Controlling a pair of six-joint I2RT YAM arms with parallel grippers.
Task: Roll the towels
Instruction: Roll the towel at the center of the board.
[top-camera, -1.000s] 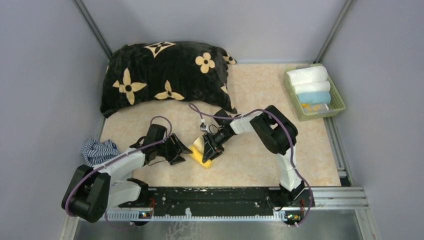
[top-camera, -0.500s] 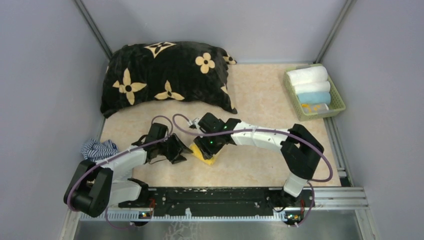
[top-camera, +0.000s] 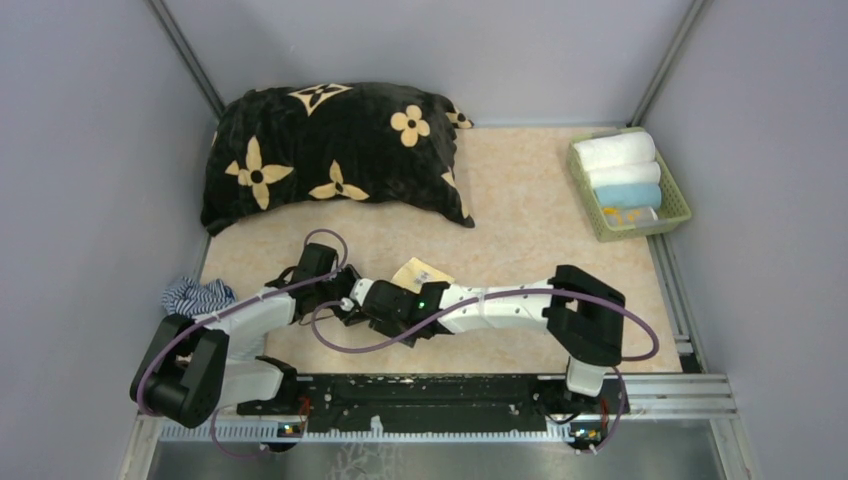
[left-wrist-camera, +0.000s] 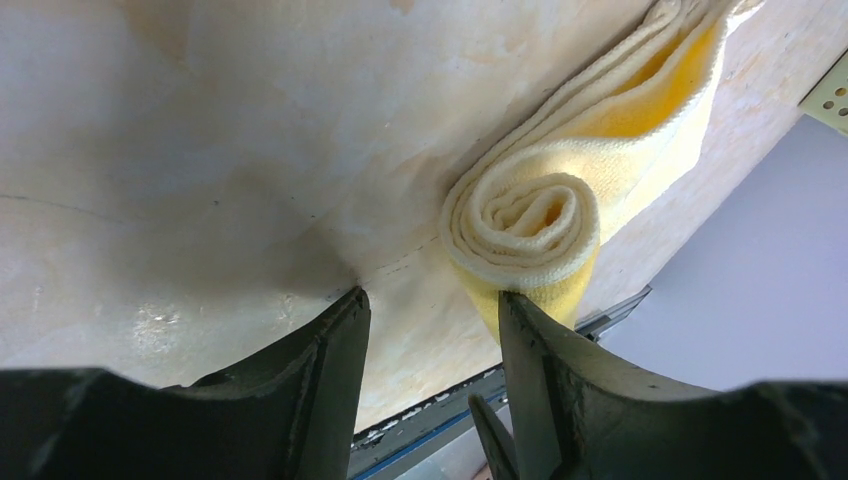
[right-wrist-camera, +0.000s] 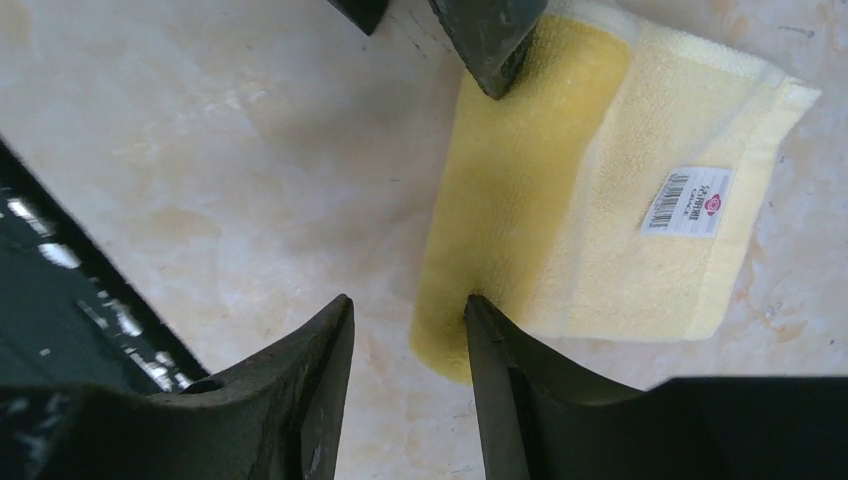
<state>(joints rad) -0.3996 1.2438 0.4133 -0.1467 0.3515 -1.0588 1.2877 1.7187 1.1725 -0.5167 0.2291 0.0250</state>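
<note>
Top external, left hand (left-wrist-camera: 432, 297) and right hand (right-wrist-camera: 408, 300) close together, perhaps touching part-rolled yellow towel (top-camera: 420, 272), cushion (top-camera: 330, 150) behind.

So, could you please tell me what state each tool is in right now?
Left tool: open, holding nothing, beside the towel roll.
Right tool: open, holding nothing.

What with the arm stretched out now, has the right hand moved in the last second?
Yes. The right hand has turned and risen a little, now below the cushion's middle.
</note>
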